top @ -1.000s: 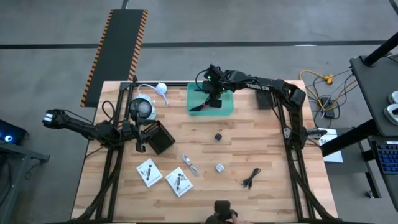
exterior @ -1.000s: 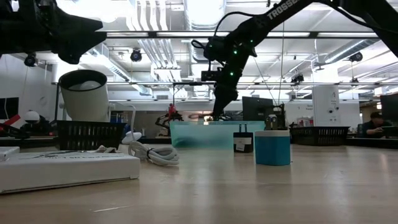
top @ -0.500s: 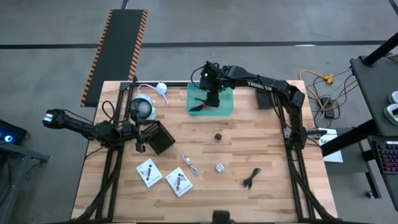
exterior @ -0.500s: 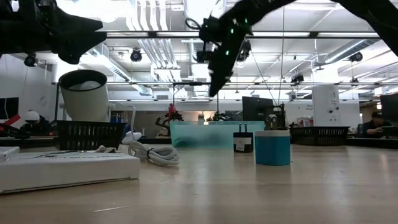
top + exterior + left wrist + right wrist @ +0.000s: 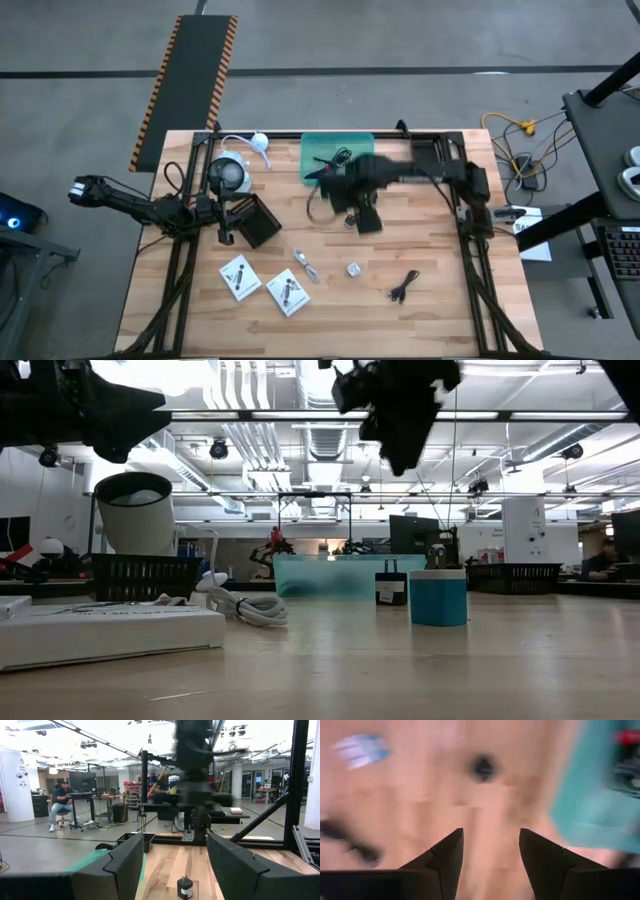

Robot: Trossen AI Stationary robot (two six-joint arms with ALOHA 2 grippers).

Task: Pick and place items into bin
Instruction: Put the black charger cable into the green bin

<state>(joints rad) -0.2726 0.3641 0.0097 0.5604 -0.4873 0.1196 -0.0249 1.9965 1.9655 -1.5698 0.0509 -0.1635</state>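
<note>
The teal bin (image 5: 338, 150) stands at the table's far middle with dark items (image 5: 327, 162) inside. My right gripper (image 5: 487, 845) hangs open and blurred above the table's middle (image 5: 362, 210), just near of the bin, pointing down, with nothing between its fingers. A small dark bit (image 5: 482, 766) lies on the wood below it. On the near half lie a silvery bit (image 5: 353, 269), a coiled black cable (image 5: 403, 287), two white packets (image 5: 240, 277) and a bundled white cable. My left gripper (image 5: 175, 865) waits open at the table's left (image 5: 232, 215).
A white round device with a cord (image 5: 228, 175) and a black square box (image 5: 258, 222) sit at the left beside my left arm. In the low view a blue-wrapped bit (image 5: 438, 598) and a small dark cube (image 5: 390, 588) stand in front of the bin (image 5: 335, 575).
My right gripper has risen out of the bin and swung toward the table's near edge, ending over the table's middle. It has tipped from slanting until it points straight down. The move is fast enough to blur the arm.
</note>
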